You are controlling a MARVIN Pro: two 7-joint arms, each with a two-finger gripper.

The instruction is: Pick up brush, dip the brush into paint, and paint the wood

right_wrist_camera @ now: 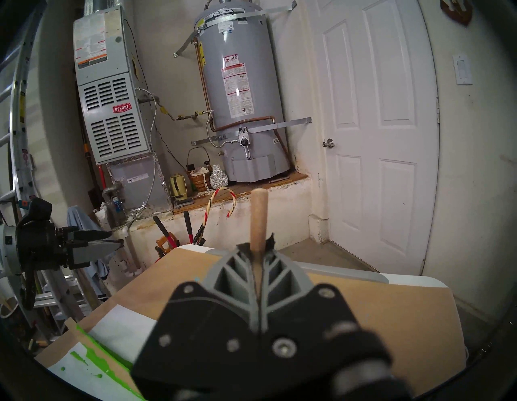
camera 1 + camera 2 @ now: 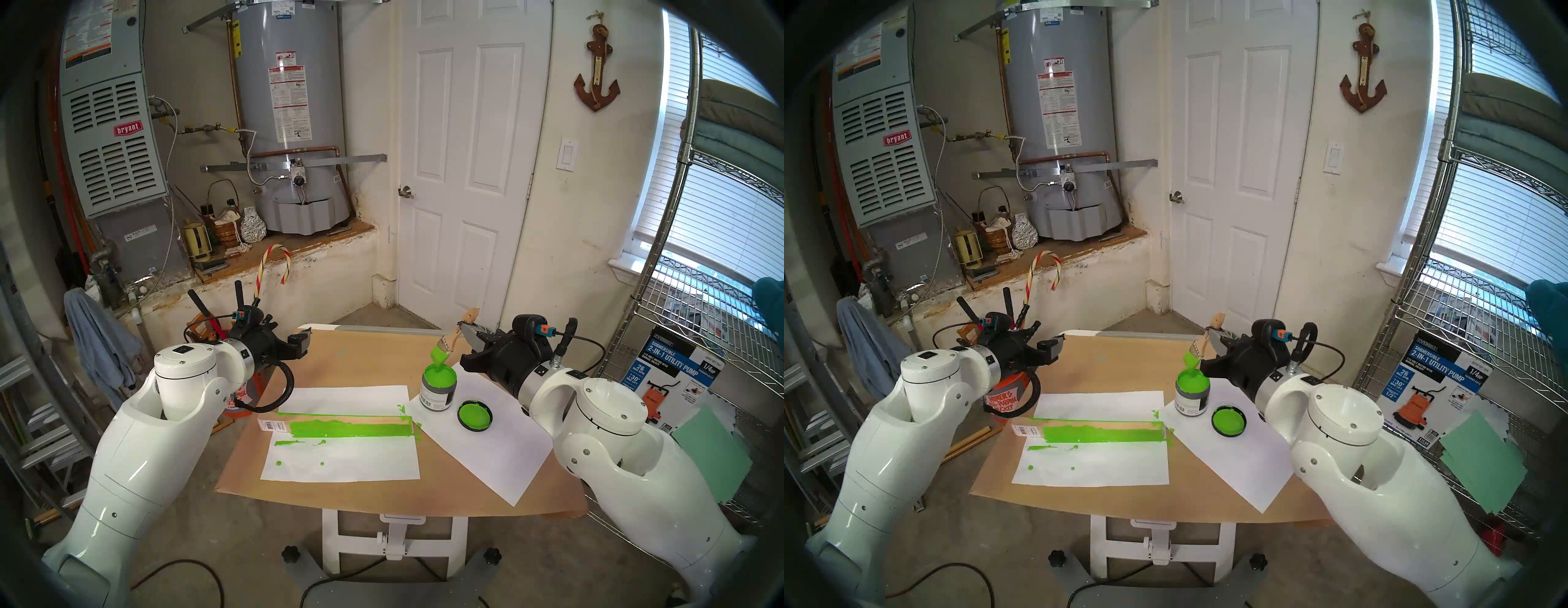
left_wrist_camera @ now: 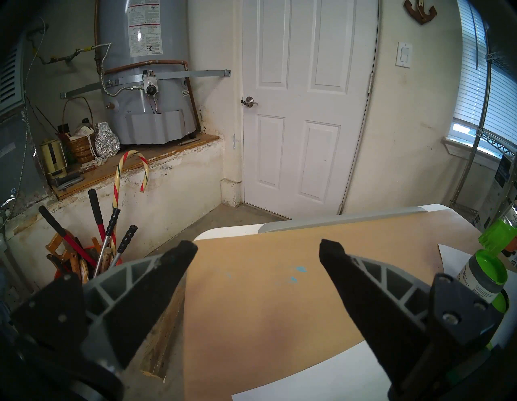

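Left hand (image 3: 257, 252) hangs level with fingers spread wide; right hand (image 2: 463, 329) is clamped tight, pointing leftward.

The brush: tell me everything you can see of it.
The brush is a small flat paintbrush with a pale wooden handle, a silver ferrule and bristles loaded with bright green paint. The right gripper is shut on its handle, whose rounded end pokes up past the fingers. It hangs tilted, bristles down, over the open paint jar, the tip at the jar's mouth; whether it touches the paint is unclear.
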